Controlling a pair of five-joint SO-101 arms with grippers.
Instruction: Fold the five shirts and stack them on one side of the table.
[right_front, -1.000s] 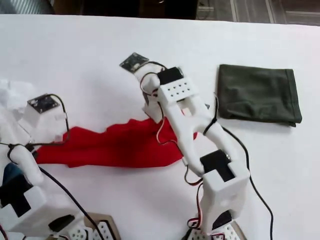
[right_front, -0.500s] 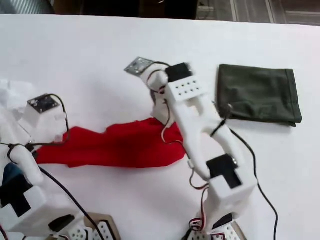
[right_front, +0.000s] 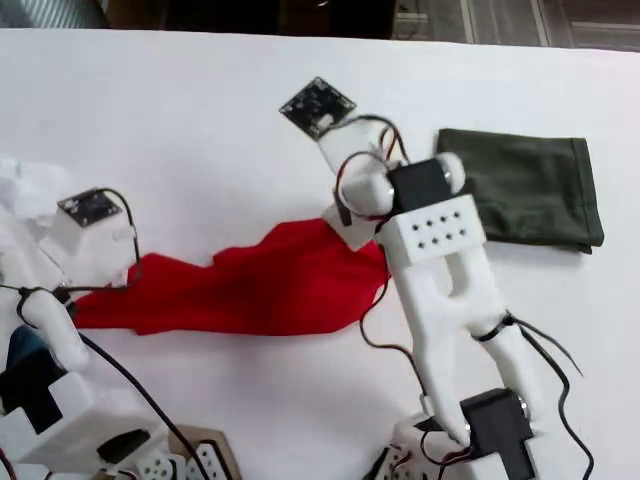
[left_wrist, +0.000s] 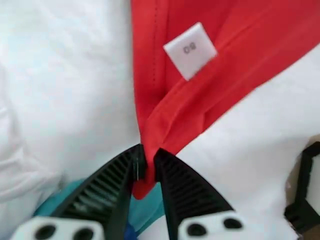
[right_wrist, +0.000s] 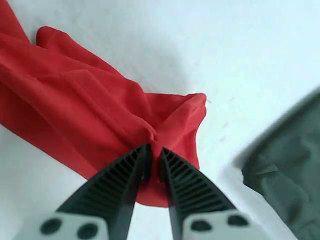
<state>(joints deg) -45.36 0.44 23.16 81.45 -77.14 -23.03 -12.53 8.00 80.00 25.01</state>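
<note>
High view: left gripper, right gripper each pinching red shirt; folded green shirt nearby.

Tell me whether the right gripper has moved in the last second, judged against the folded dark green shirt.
Yes. In the high view the right gripper, shut on the red shirt, has shifted toward the folded dark green shirt.

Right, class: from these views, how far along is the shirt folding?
Done: one dark green shirt lies folded on the table. In hand: the red shirt, stretched between the left arm and right arm, jaws shut on its ends. Left: folding and stacking it, plus crumpled white cloth and blue cloth by the left arm.
</note>
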